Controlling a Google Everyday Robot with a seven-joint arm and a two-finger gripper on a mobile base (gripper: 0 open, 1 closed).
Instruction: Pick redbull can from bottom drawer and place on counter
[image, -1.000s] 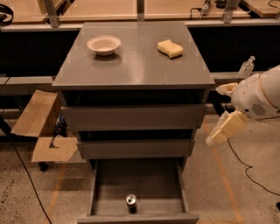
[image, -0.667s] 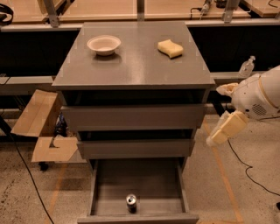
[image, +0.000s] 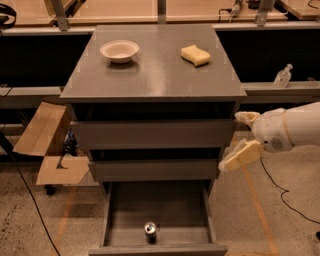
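The redbull can (image: 150, 231) stands upright in the open bottom drawer (image: 158, 216), near its front edge, silver top facing up. The grey counter (image: 155, 67) tops the cabinet. My gripper (image: 239, 140) is at the right side of the cabinet, level with the upper two drawers, well above and to the right of the can. Its cream fingers (image: 242, 156) stand apart and hold nothing. The white arm runs off the right edge.
A white bowl (image: 119, 50) and a yellow sponge (image: 195, 55) lie on the counter. A clear pump bottle (image: 282, 76) stands on a ledge at the right. Cardboard flaps (image: 47, 145) lie at the left. Cables run over the floor on both sides.
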